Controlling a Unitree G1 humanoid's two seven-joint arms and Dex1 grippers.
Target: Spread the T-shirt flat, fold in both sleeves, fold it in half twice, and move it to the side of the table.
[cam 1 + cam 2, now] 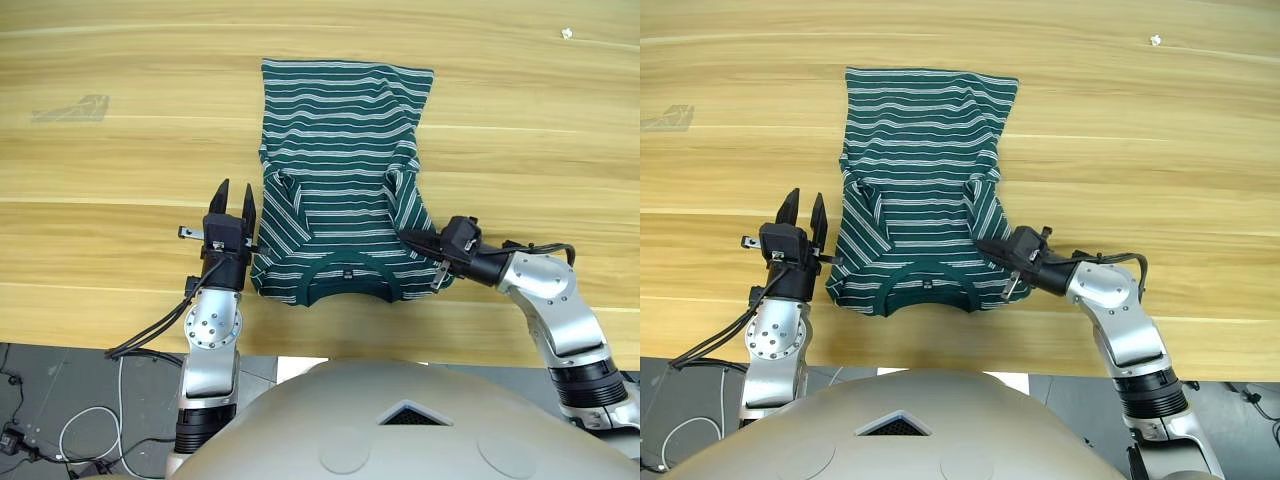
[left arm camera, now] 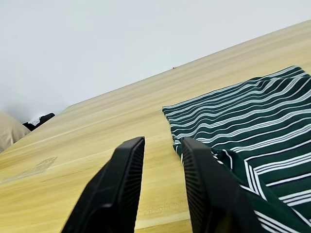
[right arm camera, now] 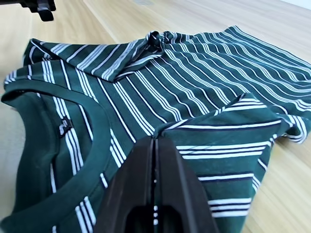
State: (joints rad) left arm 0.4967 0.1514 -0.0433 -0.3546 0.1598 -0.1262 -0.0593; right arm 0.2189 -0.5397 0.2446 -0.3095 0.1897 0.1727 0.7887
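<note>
Light wooden table (image 1: 100,200) carries the task's thing. The dark green T-shirt with white stripes (image 1: 345,180) lies flat mid-table, collar end toward the robot and hem on the far side. Both sleeves look folded in over the body, each making a diagonal flap.

Left gripper (image 1: 235,190): just beside the T-shirt's left edge near the shoulder, fingers spread, nothing between them, not touching cloth.

Right gripper (image 1: 405,236): on the T-shirt's right folded sleeve, near the collar end. Its black fingers are pressed together, tips at the flap's edge. Can't tell if any cloth is caught between them.

Step, judged: sleeve folding looks about done and the first half-fold hasn't begun. The next move likely needs both grippers to pinch the two shoulder corners and carry them up to the hem, keeping the flaps tucked.

View differences:
- The head views give the whole T-shirt outline and a small white scrap (image 1: 566,33) far off the hem's right corner.
- The right wrist view shows the shut finger seam, puckers at the sleeve folds and the collar label (image 3: 62,127).
- The left wrist view shows the open gap between the left fingers.
</note>
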